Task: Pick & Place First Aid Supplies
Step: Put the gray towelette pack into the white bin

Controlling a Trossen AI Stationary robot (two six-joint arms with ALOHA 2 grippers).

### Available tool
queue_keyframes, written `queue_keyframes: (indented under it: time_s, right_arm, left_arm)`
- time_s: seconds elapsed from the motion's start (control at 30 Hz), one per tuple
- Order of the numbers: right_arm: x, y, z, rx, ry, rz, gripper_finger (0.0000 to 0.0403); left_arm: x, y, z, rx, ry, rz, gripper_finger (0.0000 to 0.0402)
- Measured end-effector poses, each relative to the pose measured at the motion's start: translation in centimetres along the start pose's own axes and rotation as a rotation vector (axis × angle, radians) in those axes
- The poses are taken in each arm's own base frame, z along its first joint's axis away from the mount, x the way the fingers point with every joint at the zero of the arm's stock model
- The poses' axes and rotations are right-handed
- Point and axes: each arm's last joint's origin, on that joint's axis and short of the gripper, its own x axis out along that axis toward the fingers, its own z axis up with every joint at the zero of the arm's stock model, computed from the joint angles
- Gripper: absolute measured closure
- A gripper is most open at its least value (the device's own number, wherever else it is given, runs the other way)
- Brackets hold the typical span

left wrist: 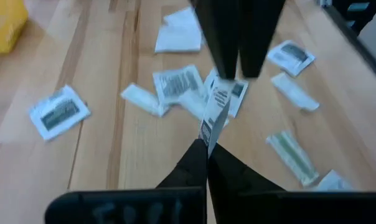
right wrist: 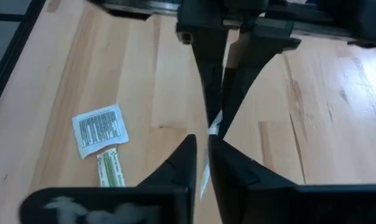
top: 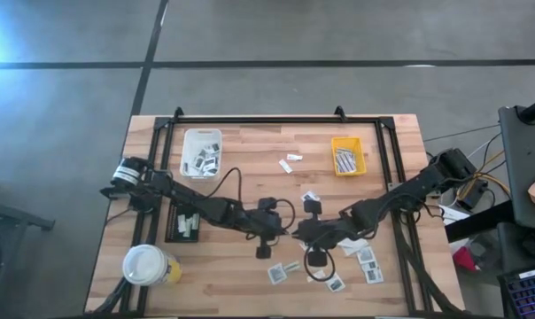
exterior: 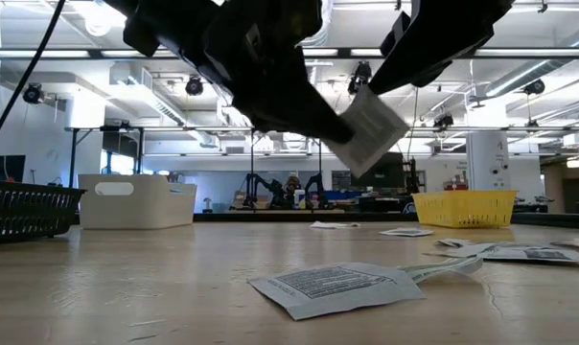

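Note:
One first aid packet, white with grey print, hangs in the air over the table's middle, between my two grippers. My left gripper comes in from the table's left and is shut on it. My right gripper comes in from the right. Its fingers stand slightly apart on either side of the packet's other end. More packets lie flat on the wood below and to the near right. My left gripper pinches one end of the packet between its two fingers, coming slanting down from the table's left. The packet stands edge-on past the fingertips, tilted, and is lifted clear of the table. My right gripper has the packet's other end in the narrow gap between its fingers; whether they touch it I cannot tell.
At the far side stand a white bin and a yellow bin, each holding packets. A black tray lies at the left and a white-lidded yellow cup at the near left. A black frame borders the table.

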Motion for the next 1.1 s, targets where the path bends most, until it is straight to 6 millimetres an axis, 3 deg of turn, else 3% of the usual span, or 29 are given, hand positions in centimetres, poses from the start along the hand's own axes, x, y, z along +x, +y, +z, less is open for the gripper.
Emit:
queue_keyframes:
  time_s: [0.23,0.5,0.87,1.1]
  right_arm:
    - [-0.1,-0.5,-0.5,-0.015,0.055,-0.048,0.0302]
    - [-0.2,-0.6,-1.5,0.04,0.163,-0.033,0.0273]
    - [-0.5,0.1,-1.8,0.042,0.187,0.008,0.03]
    - [-0.5,0.4,-1.9,0.035,0.185,0.015,0.0323]
  left_arm:
    - [-0.7,0.6,-0.8,-0.092,0.127,0.039,0.0401]
    - [-3.7,2.1,-0.1,-0.154,0.203,0.174,0.0401]
    - [-10.5,3.6,1.1,-0.168,0.268,0.371,0.0401]
    - [-14.5,5.1,1.0,-0.267,0.176,0.597,0.0401]
